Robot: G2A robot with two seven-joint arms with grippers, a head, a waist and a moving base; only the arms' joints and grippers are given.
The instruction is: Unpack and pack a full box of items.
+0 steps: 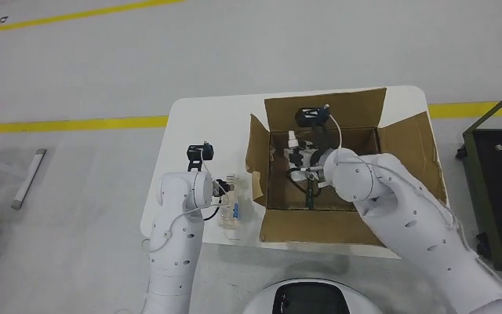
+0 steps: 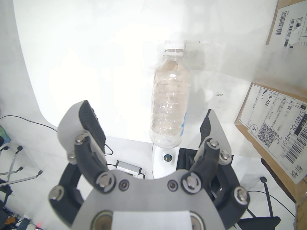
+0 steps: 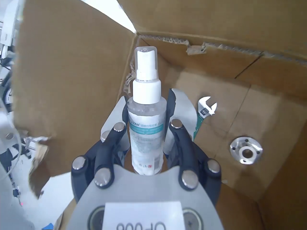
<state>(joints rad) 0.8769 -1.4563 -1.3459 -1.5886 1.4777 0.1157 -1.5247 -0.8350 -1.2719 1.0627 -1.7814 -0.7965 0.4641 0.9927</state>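
An open cardboard box [image 1: 345,225] stands on the right half of the white table [image 1: 212,118]. My right gripper [image 3: 147,99] is down inside the box, shut on a clear spray bottle [image 3: 146,125] with a white pump top, held off the box floor. On that floor lie a green-handled wrench [image 3: 203,111] and a round metal flange [image 3: 245,150]. A clear plastic water bottle [image 2: 169,101] with a white cap lies on the table left of the box [image 2: 275,132]. My left gripper [image 2: 147,111] hovers open over the bottle's base end, fingers apart on either side, not touching it.
The box flaps [image 1: 325,106] stand folded outward, the left one close to the water bottle [image 1: 230,213]. The table's near edge passes under the bottle's base. A dark cart [image 1: 482,180] stands right of the table. Bare tabletop lies at the far left.
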